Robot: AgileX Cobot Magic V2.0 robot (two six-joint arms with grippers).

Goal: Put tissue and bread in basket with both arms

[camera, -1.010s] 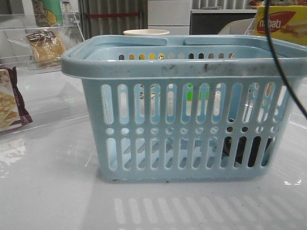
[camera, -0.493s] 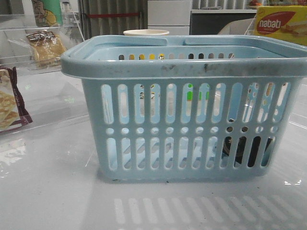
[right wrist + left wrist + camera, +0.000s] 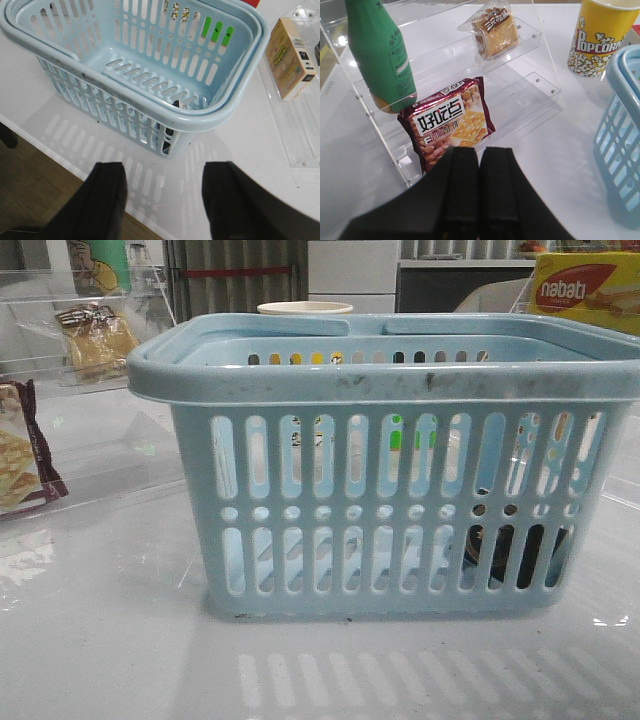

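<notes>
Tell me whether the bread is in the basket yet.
Not yet. The bread lies on the clear shelf, outside the basket, beyond the shut left gripper.

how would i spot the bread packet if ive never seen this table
Find the clear acrylic stepped shelf left of the light-blue basket. The bread lies on its upper step, a clear packet of golden-brown slices with a dark label. The snack packet one step below is maroon instead.

My jaws are black. Basket [image 3: 385, 455] — pale blue, scuffed dark on its rim. Bread [image 3: 496, 31] — golden-brown, dark label. Bottle [image 3: 378, 50] green, worktop [image 3: 100, 640] white.
</notes>
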